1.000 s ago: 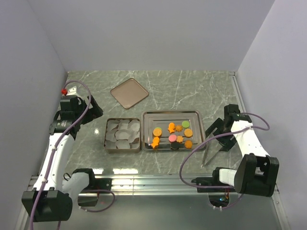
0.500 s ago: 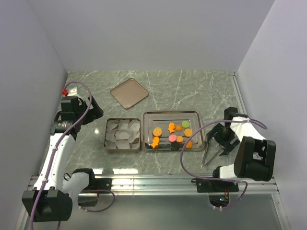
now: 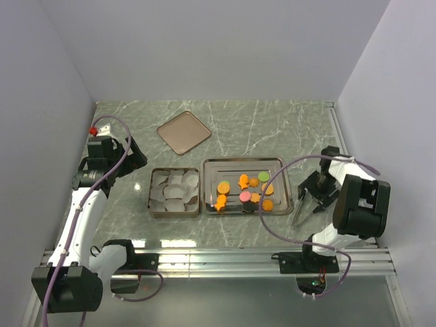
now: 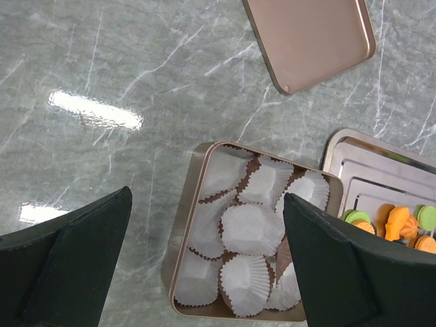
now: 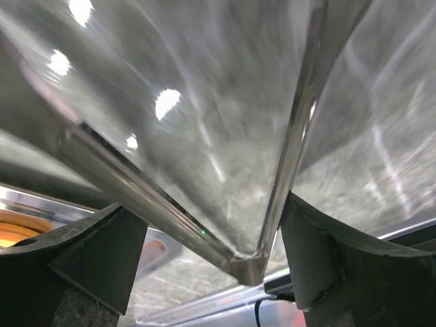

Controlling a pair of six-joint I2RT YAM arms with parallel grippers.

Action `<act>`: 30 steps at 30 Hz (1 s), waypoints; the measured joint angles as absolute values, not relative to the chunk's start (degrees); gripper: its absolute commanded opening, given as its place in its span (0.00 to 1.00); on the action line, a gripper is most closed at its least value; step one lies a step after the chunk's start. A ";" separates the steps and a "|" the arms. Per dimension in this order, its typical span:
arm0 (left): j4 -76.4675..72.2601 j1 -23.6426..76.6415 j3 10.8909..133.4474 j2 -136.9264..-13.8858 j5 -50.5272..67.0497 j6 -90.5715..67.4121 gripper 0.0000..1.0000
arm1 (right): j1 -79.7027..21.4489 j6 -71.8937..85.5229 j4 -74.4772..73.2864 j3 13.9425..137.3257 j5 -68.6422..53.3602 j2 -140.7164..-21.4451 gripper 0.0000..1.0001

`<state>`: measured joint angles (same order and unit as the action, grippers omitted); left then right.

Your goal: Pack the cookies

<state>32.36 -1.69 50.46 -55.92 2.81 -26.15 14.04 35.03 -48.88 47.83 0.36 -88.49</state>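
The cookies [image 3: 246, 191] lie in a shallow silver tray [image 3: 242, 162]: mostly orange rounds and figures, one pink [image 3: 244, 196], one green [image 3: 263, 176], one dark. A few show at the right edge of the left wrist view [image 4: 402, 223]. My right gripper [image 3: 312, 197] is low over the metal tongs [image 3: 298, 216], right of the tray. In the right wrist view the gripper [image 5: 204, 208] is open, and the V-shaped tongs [image 5: 252, 262] lie between its fingers. My left gripper [image 3: 134, 158] is open and empty, high left of the tin; in its own view [image 4: 206, 204] it looks down on the tin.
A square tin [image 3: 153, 194] holds several white paper cups [image 4: 253, 228], just left of the tray. Its tan lid [image 3: 184, 132] lies on the marble table behind it, also seen in the left wrist view [image 4: 310, 37]. Walls enclose three sides of the table.
My right arm has folded back and turned, bringing its gripper down over the tongs. The left arm has barely moved. The cookies and tin are unmoved.
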 measured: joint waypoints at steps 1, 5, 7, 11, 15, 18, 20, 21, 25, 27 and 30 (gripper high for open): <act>32.36 -1.69 50.46 -56.05 2.81 -26.15 1.00 | 14.20 34.83 -48.95 49.45 1.06 -89.21 0.80; 32.29 -1.69 50.35 -56.18 2.98 -26.15 0.99 | 14.39 33.15 -48.84 58.67 4.12 -93.27 0.74; 32.18 -1.69 50.35 -56.42 3.18 -26.15 0.99 | 14.41 32.16 -48.40 62.28 4.97 -95.66 0.73; 32.14 -1.69 50.35 -57.10 3.20 -26.15 0.99 | 14.24 29.47 -47.24 67.20 5.76 -101.43 0.73; 32.14 -1.69 50.35 -57.23 3.20 -26.15 0.99 | 14.02 28.03 -47.09 69.36 6.15 -106.48 0.73; 32.14 -1.67 50.35 -57.28 3.20 -26.15 1.00 | 13.87 27.35 -47.20 70.32 6.39 -107.18 0.77; 32.14 -1.69 50.35 -57.30 3.20 -26.15 0.99 | 13.67 27.07 -47.20 70.52 6.44 -107.31 0.80; 32.14 -1.69 50.35 -57.39 3.20 -26.15 0.99 | 13.50 26.96 -47.18 70.52 6.46 -107.31 0.80; 32.10 -1.69 50.35 -58.00 3.20 -26.15 0.99 | 12.34 26.89 -46.54 70.19 6.74 -107.24 0.77; 32.12 -1.69 50.35 -58.13 3.20 -26.17 0.99 | 11.66 26.89 -46.24 70.00 6.74 -107.09 0.67; 32.10 -1.69 50.35 -58.13 3.20 -26.17 0.99 | 10.57 27.27 -45.28 69.63 6.31 -107.02 0.49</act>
<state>32.10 -1.69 50.35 -58.13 3.20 -26.17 10.57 27.27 -45.28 69.63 6.31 -107.02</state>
